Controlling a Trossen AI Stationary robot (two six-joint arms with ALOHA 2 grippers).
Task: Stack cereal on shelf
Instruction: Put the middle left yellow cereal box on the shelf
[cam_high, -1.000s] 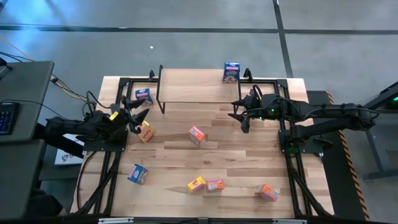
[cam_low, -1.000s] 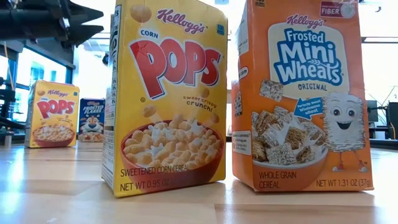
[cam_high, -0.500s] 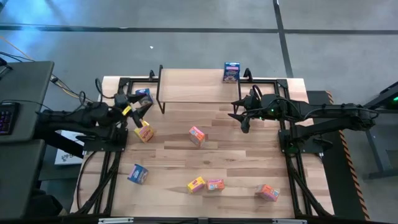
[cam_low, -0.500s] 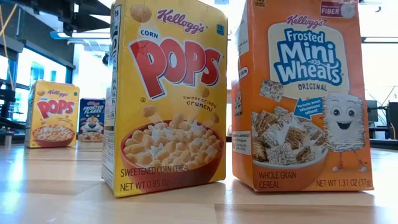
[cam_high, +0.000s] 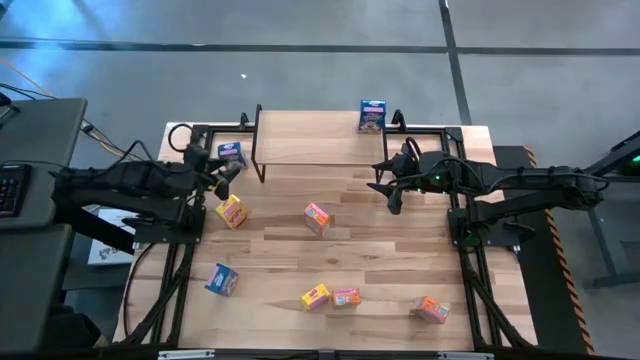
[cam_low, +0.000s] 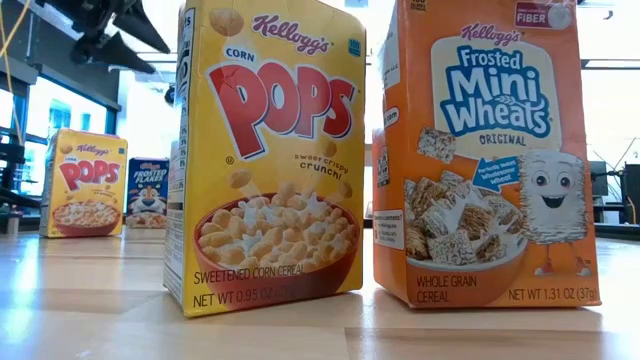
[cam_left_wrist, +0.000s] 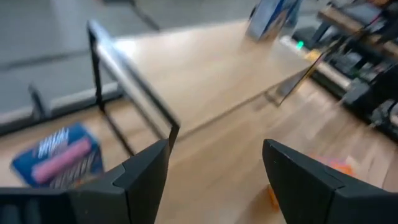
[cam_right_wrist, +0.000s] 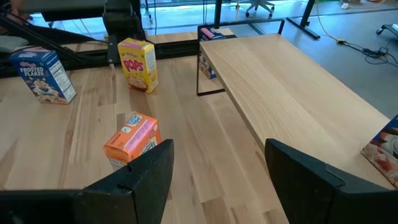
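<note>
Left claw is open and empty, hovering at the desk's left edge beside the low shelf with the light wooden plank top on thin black legs. Just next to it you have a small blue cardboard cereal box lying near the shelf's left legs, and a yellow cardboard box on the pale wooden desk just in front. Right claw is open too, holding nothing, hanging off the shelf's right front corner. One blue box stands on the shelf's far right end. Rest of the cereal sits on the desk: an orange-and-yellow box mid-desk, a blue one front left, a yellow and an orange box close together at the front, another orange front right.
</note>
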